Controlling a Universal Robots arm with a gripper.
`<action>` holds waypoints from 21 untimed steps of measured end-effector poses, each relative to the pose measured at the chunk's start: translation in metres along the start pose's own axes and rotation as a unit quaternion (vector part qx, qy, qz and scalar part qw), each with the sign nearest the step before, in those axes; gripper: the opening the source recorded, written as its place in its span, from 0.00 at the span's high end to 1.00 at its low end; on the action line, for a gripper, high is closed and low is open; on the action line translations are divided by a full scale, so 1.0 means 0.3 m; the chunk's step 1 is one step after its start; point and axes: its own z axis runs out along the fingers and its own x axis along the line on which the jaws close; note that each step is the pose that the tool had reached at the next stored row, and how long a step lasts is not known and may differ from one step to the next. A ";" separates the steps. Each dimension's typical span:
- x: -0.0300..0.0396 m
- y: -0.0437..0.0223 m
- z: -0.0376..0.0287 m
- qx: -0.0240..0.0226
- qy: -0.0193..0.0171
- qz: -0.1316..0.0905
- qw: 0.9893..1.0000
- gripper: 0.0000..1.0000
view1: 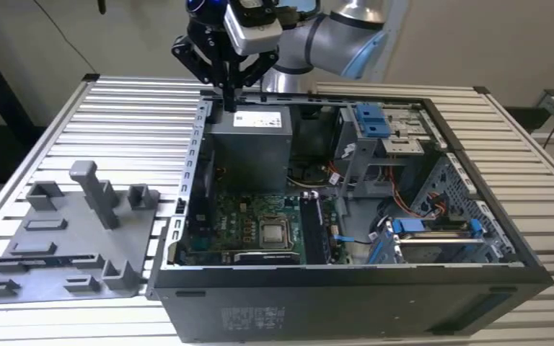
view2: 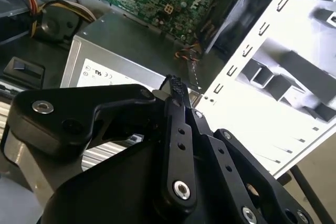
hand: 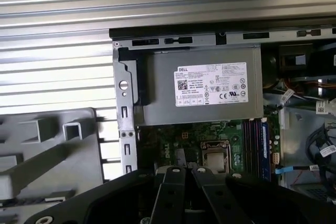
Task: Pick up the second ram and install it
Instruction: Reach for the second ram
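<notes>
My gripper [view1: 228, 101] hangs over the back rim of the open computer case [view1: 354, 270], above the grey power supply [view1: 248, 144]. In the second wrist view its black fingers [view2: 176, 90] press together with nothing between them, so it is shut and empty. Thin dark memory sticks stand upright in the motherboard's slots [hand: 257, 148], well below and in front of the gripper [hand: 186, 172]; the same slots [view1: 316, 229] sit beside the processor socket [view1: 275, 232]. I cannot tell which stick is the second ram.
The grey fixture plate [view1: 66, 241] with blocks and posts lies on the slatted table [view1: 133, 115] at the exterior view's left of the case. Blue drive brackets [view1: 374, 122] and cables [view1: 421, 209] fill the case's right side. The robot arm [view1: 340, 36] reaches in from behind.
</notes>
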 end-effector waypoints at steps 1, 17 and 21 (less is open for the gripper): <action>0.007 -0.001 0.000 0.000 0.000 0.000 1.000 0.89; 0.130 -0.012 -0.002 -0.001 0.003 0.000 1.000 0.89; 0.166 -0.015 -0.002 -0.001 0.004 0.000 1.000 0.89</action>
